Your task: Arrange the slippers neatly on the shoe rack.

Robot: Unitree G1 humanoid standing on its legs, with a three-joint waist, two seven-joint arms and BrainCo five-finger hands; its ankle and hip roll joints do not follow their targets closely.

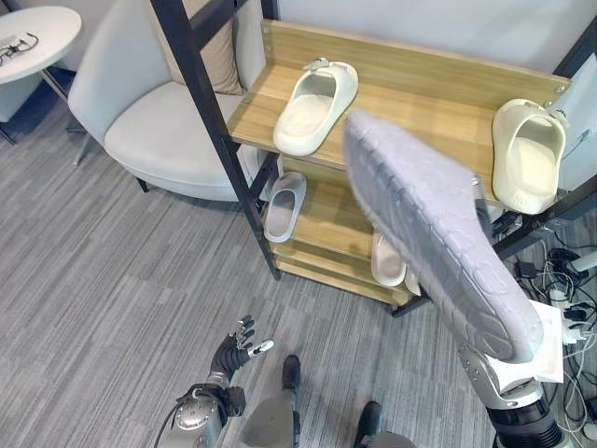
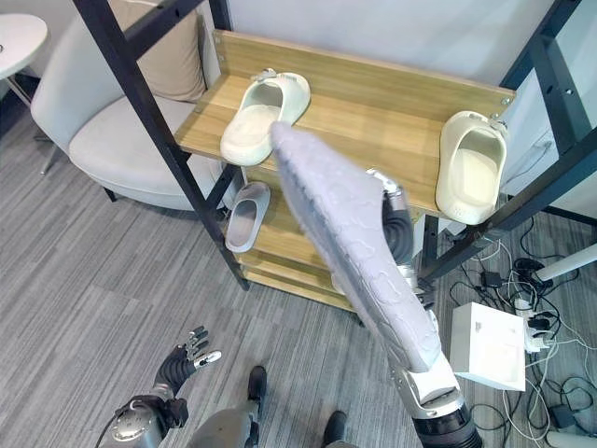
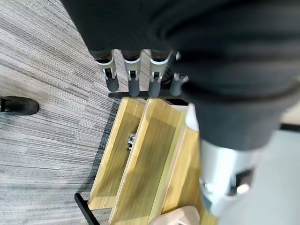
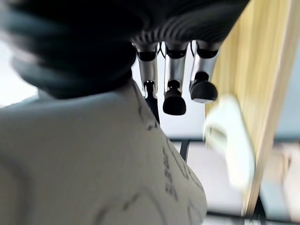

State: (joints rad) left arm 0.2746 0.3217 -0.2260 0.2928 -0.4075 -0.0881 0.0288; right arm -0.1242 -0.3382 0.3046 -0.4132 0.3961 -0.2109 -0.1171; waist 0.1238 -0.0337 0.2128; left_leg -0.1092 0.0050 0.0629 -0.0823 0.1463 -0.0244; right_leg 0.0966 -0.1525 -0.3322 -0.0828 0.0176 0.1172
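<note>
A large grey slipper (image 1: 429, 224) hangs in the air, ribbed sole up, its toe over the front of the wooden shoe rack's top shelf (image 1: 420, 93). My right hand (image 2: 399, 224) is shut on it from behind, mostly hidden by the sole; its fingers (image 4: 174, 89) show beside the slipper's pale upper. On the top shelf lie a cream slipper (image 1: 315, 105) at the left and another cream slipper (image 1: 527, 154) at the right end. A lower shelf holds a grey slipper (image 1: 284, 205) and a cream slipper (image 1: 387, 261). My left hand (image 1: 238, 350) hangs low over the floor, open.
The rack has a black metal frame (image 1: 210, 103). A grey armchair (image 1: 154, 121) stands left of it, with a round white table (image 1: 37, 37) beyond. A white box (image 2: 490, 345) and loose cables (image 2: 532, 280) lie on the floor at the right.
</note>
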